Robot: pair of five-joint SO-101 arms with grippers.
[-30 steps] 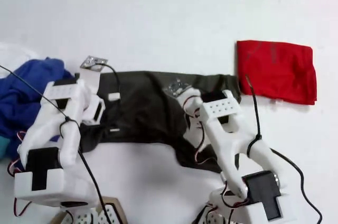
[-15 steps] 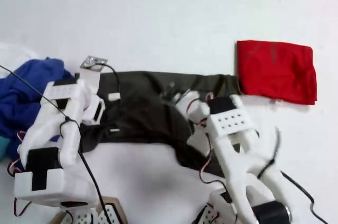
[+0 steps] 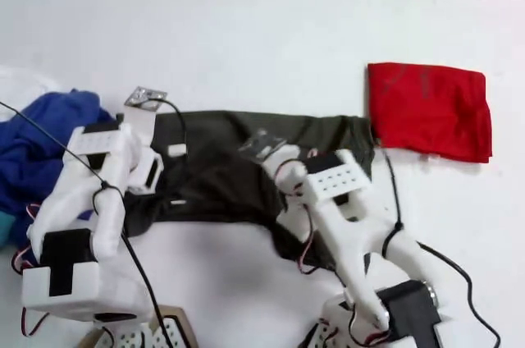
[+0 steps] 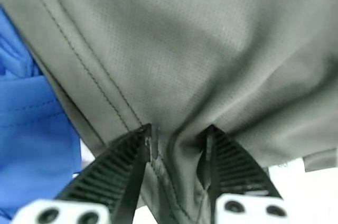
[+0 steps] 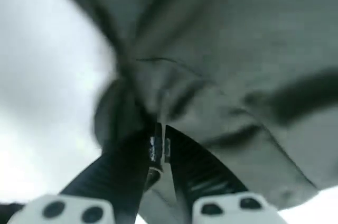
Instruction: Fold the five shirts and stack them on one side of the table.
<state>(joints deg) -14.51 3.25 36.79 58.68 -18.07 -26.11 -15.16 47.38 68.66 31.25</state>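
Note:
A dark olive-grey shirt (image 3: 221, 167) lies stretched across the middle of the white table (image 3: 246, 36). My left gripper (image 3: 160, 147) is at the shirt's left end. In the left wrist view it (image 4: 179, 137) is shut on a bunched fold of the dark shirt (image 4: 185, 49). Over the shirt's right half is my right gripper (image 3: 271, 155). Its fingers (image 5: 158, 142) meet on a ridge of the dark fabric (image 5: 237, 49). A red shirt (image 3: 428, 110) lies folded at the right. Crumpled at the left edge is a blue shirt (image 3: 41, 139), beside the dark one (image 4: 31, 129).
A white cloth (image 3: 16, 81) lies at the far left behind the blue shirt, and a bit of teal cloth (image 3: 4, 229) shows at the left edge. The far strip of the table is bare. Both arm bases stand at the near edge.
The right arm swung out to the right and back, and its gripper now sits a little farther left on the dark shirt. The left arm has not moved.

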